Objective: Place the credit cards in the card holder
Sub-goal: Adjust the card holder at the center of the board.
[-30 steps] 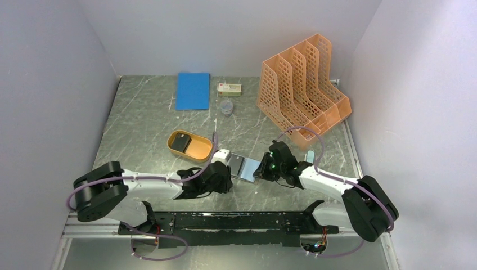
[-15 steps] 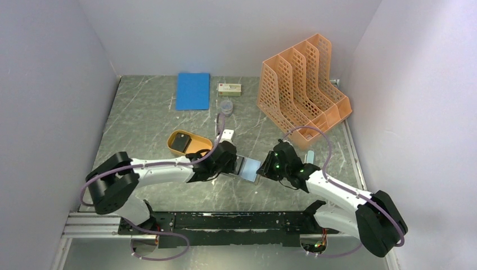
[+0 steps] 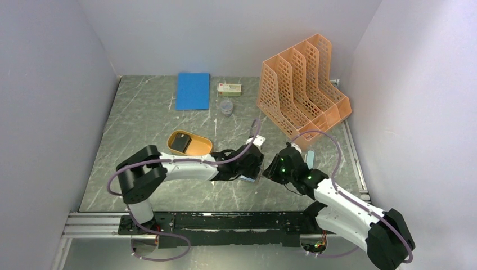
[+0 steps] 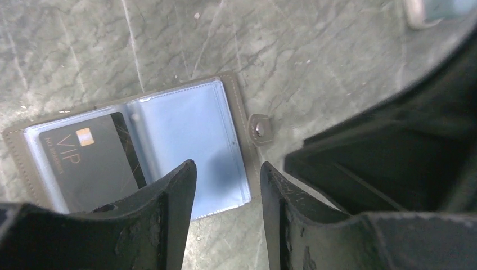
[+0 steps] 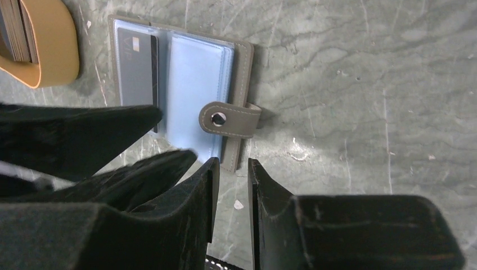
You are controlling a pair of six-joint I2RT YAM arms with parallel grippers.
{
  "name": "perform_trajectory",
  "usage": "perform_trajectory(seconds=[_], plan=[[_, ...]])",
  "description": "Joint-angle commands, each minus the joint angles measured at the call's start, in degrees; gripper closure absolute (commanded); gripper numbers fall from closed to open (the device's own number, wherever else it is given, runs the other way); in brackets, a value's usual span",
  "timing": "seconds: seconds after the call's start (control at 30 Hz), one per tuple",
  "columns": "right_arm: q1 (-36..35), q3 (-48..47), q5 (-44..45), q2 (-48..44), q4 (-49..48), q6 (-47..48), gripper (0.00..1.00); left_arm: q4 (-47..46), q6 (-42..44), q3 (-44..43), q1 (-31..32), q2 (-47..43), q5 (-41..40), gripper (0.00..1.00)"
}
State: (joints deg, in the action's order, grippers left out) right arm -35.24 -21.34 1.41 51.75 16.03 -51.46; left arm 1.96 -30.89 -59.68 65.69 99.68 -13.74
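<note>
The card holder [image 4: 185,129] is laid open; one credit card [image 4: 84,163] is seen in its 9 o'clock pocket. The left gripper [image 4: 228,167] is held parted and empty, the right gripper [image 5: 232,163] narrowly parted and empty.

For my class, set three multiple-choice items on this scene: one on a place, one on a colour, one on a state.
1. Where is the VIP card?
A on the notebook; B in the holder's pocket; C in the rack.
2. What colour is the tray?
A orange; B blue; C white.
3. How does the holder lie?
A snapped shut; B standing on edge; C open and flat.

Answers:
1. B, the card shows through the holder's see-through pocket.
2. A, the tray's rim and floor are orange.
3. C, both leaves are spread on the table and the snap tab is unfastened.
</note>
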Motion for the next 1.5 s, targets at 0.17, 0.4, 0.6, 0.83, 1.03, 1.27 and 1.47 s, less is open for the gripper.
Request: perform_trajectory(seconds=[0.17,0.4,0.6,0.83,1.03,1.27,1.47], plan=[[0.2,0.4,2.2,-6.0,5.5,-0.7,0.71,5.8,2.5,-3.5,0.8,6.0,-3.8,0.51],[0.2,-0.3,2.4,-6.6,6.2,-0.1,0.71,7.4,2.8,-3.4,0.9,8.0,-5.7,0.54],[0.2,-0.9,3.0,-7.0,7.0,0.4,0.71,10.1,2.9,-3.5,1.9,11.7,-9.2,0.69],[0.2,-1.5,3.4,-6.5,7.2,1.3,0.71,10.3,1.4,-1.5,2.0,12.9,-9.9,0.84],[0.2,-1.0,-0.3,-4.7,4.2,2.8,0.72,9.8,0.3,0.2,2.0,11.8,-10.1,0.95],[-0.2,0.4,-7.0,-1.9,-2.6,3.5,0.78,8.2,-1.6,2.4,1.9,8.4,-11.0,0.95],[-0.4,-0.5,-6.7,-0.2,-3.4,3.7,0.81,8.1,-4.0,2.5,1.0,4.8,-9.0,0.95]])
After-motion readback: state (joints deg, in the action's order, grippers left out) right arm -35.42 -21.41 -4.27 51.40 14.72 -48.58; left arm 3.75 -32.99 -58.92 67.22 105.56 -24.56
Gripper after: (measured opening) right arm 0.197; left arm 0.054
